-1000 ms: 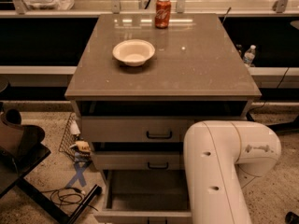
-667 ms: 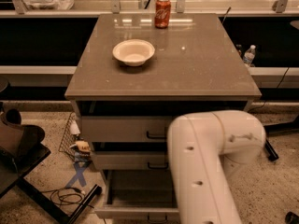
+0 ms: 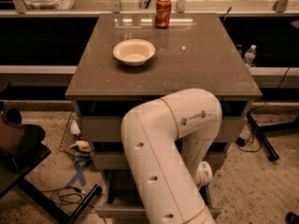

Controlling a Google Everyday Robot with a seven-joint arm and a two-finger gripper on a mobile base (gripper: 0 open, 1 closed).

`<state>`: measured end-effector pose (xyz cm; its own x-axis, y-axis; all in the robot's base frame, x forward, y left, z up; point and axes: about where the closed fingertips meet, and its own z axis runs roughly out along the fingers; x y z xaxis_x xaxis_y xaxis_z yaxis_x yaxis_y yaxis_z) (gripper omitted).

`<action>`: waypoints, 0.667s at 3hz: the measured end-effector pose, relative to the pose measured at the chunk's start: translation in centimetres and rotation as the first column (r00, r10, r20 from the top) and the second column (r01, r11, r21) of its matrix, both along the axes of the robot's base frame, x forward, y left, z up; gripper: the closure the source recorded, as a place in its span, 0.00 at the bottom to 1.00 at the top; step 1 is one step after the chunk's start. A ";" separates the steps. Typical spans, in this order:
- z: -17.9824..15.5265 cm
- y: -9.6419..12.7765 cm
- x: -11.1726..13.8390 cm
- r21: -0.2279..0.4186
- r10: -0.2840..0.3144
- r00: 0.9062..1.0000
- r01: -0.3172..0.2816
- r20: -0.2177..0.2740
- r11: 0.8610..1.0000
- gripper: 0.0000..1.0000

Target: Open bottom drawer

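Camera view: the big white arm (image 3: pixel 163 143) bends down across the front of the cabinet (image 3: pixel 210 69) and hides the gripper behind it, low by the drawers. I can't tell its grip. The bottom drawer (image 3: pixel 114 212) juts out at the cabinet's foot, beside the arm. A bowl (image 3: pixel 134 52) and a red can (image 3: pixel 163 12) stand well above, on top.

cam: single | high, facing cabinet (image 3: pixel 196 64) front, tilted down | close | tool hidden behind arm (image 3: pixel 159 162)
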<state>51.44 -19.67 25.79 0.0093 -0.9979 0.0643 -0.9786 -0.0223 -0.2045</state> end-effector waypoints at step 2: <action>-3.6 2.2 1.5 0.131 0.075 0.997 -0.074 -0.006 0.989 1.00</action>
<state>52.93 -17.44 22.19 0.0841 -0.9942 -0.0671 -0.9773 -0.0691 -0.2002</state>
